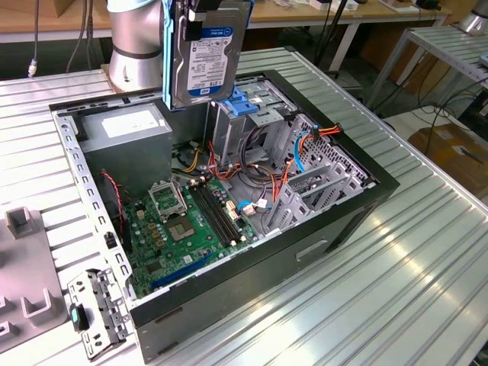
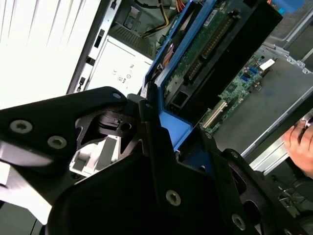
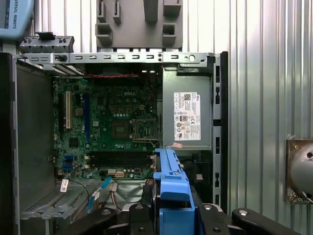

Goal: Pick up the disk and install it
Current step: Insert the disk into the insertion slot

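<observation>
Exterior view puts the disk (image 1: 210,57) upright in the air at twelve o'clock above the open computer case (image 1: 335,221). Its white label, with a blue band and rows of small black print, faces the camera. The gripper (image 1: 204,9) grips the disk's upper end from above, closed on it so that the drive hangs clear of everything below.

The grey metal drive cage (image 1: 255,122) with its blue latch (image 1: 241,103) sits just under the disk, toward five o'clock. The arm (image 1: 136,38) stands as a thick grey column with a blue joint cap at eleven o'clock, close beside the disk. At ten o'clock inside the case, the grey power supply (image 1: 126,131) carries a white sticker (image 1: 131,122). The green motherboard (image 1: 191,229) lies at seven o'clock.

In the first wrist view, black fingers (image 3: 137,215) flank the disk's blue rail (image 3: 171,186), and the power supply's sticker (image 3: 187,116) shows dense black print and symbols. In the second wrist view, the disk's green circuit board (image 2: 210,49) faces the camera.
</observation>
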{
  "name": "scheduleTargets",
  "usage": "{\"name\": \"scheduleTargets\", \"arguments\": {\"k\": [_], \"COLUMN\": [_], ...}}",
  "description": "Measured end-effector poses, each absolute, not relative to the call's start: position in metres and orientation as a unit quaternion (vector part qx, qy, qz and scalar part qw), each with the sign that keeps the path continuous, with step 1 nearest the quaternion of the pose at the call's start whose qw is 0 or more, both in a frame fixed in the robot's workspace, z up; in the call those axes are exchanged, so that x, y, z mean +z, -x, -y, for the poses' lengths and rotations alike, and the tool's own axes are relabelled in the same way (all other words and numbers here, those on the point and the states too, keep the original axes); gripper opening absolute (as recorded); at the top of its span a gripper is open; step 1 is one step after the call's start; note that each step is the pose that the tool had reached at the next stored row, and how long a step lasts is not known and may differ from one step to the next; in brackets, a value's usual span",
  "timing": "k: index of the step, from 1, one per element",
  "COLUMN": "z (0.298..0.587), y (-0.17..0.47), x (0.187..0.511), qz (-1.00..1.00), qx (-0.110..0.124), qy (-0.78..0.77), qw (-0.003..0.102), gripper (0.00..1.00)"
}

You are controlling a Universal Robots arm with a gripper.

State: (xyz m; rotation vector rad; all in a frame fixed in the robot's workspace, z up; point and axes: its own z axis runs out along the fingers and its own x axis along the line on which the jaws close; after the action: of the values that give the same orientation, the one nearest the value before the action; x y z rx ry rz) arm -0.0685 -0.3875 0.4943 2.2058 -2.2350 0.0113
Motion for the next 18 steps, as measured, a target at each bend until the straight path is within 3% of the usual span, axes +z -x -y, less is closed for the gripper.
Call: {"name": "scheduleTargets", "arguments": {"k": [18], "z": [0.3939], "y": [0.0685], "x": [0.4943], "qz": [0.712], "qx": [0.004], "qy": [-0.702], "qw": [0.001], "gripper": [0.37]}}
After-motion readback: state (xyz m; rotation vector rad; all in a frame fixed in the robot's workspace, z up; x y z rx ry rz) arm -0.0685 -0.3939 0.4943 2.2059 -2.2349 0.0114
